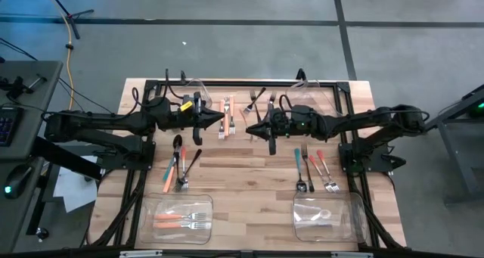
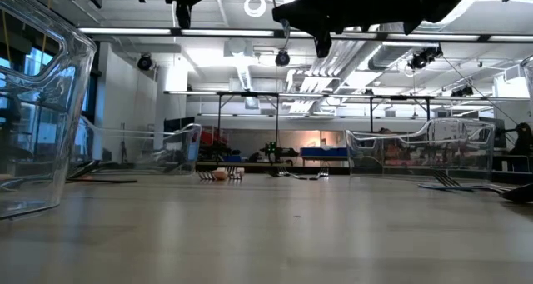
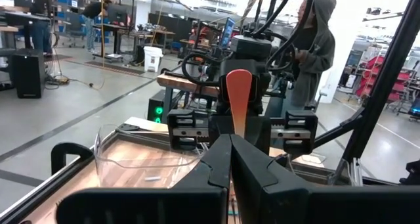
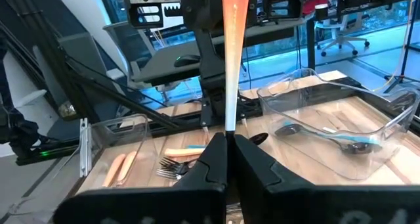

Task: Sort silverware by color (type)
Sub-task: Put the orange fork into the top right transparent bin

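My right gripper [image 1: 249,127] hovers level over the table's middle, shut on an orange-handled utensil [image 4: 230,66] whose handle stands up from its fingertips [image 4: 216,152]. Its head is hidden below the fingers. My left gripper [image 1: 223,120] faces it from the left, shut, a little apart in the high view. In the left wrist view the orange handle [image 3: 238,102] rises just past the left fingertips [image 3: 220,158]. More silverware lies flat on the table: orange-handled forks [image 1: 226,116] between the grippers, a mixed group [image 1: 180,163] near left, and another [image 1: 314,171] near right. My right gripper pinches the orange handle at its narrow lower part [image 4: 228,122] between its two fingers. The fingers are level and point toward the table's left. The handle stands upright above them, clear of the table. My left gripper: its shut tips do not touch the handle.
Clear bins stand at the corners: near left [image 1: 178,216] with orange-handled forks, near right [image 1: 325,216], far left [image 1: 198,88] and far right [image 1: 314,90]. Dark forks [image 1: 257,99] lie at the far middle. A person [image 3: 315,46] stands beyond the table.
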